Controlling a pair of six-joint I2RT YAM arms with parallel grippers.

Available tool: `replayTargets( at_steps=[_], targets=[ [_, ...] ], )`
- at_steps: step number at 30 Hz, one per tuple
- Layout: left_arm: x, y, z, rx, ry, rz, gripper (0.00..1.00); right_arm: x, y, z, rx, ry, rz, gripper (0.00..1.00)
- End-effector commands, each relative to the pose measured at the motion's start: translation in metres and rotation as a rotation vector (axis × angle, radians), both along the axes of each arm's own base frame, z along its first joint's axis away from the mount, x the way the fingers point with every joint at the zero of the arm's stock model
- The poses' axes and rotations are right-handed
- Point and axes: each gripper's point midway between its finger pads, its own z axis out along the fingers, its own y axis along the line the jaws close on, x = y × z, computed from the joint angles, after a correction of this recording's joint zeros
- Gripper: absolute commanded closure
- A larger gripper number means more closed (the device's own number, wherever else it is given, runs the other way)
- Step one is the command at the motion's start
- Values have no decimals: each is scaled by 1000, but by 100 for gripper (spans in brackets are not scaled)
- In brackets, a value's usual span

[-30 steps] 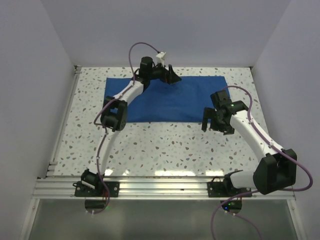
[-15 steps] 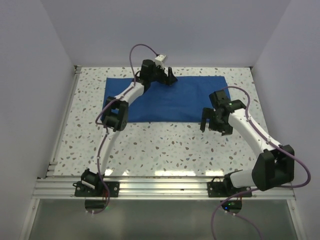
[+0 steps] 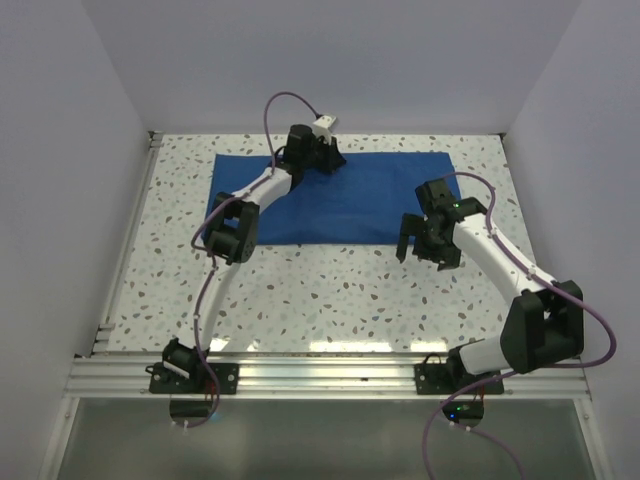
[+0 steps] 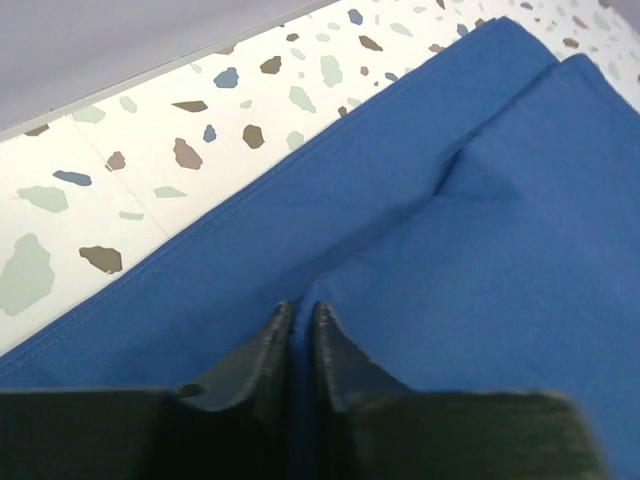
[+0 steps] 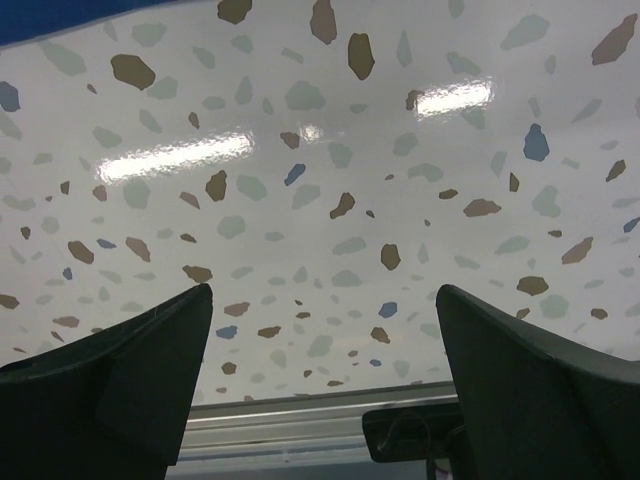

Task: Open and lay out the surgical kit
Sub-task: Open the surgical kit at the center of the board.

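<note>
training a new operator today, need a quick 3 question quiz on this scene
1. True or false: the right gripper is shut.
2. What is the left gripper pinching? A: the cloth; B: a tray; C: tweezers.
3. Fill the blank: the right wrist view shows mostly bare ___.

Key: 1 false, it is wide open; 2 A, at a fold by the far edge; 3 table.
</note>
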Motion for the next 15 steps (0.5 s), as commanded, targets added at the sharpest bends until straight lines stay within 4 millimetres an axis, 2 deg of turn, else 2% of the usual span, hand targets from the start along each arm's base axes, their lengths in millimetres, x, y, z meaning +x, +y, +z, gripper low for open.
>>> replayTargets(
  at_steps=[1,2,3,9,10,12,13,14,15],
  targets=[
    [9,0,64,-27,-130,40,89,6,7,2,31,-22,-9,1],
    [10,1,66,-26,-136,47,97,5,6,2,28,-23,-10,1],
    [11,2,70,-27,-142,53,100,5,6,1,26,-22,-11,1],
    [13,9,102,-25,-187,91,100,6,6,-2,27,-19,-17,1],
    [13,12,116,-25,-210,102,100,7,6,-2,29,-22,-18,1],
    [12,18,121,-7,-213,137,100,10,7,-1,26,-29,-13,1],
    [8,22,144,-12,-245,148,100,13,7,2,23,-37,-11,1],
    [4,26,139,4,-233,163,100,15,6,3,17,-42,-4,1],
    [1,28,147,8,-242,180,100,17,6,4,15,-44,-2,1]
  ],
)
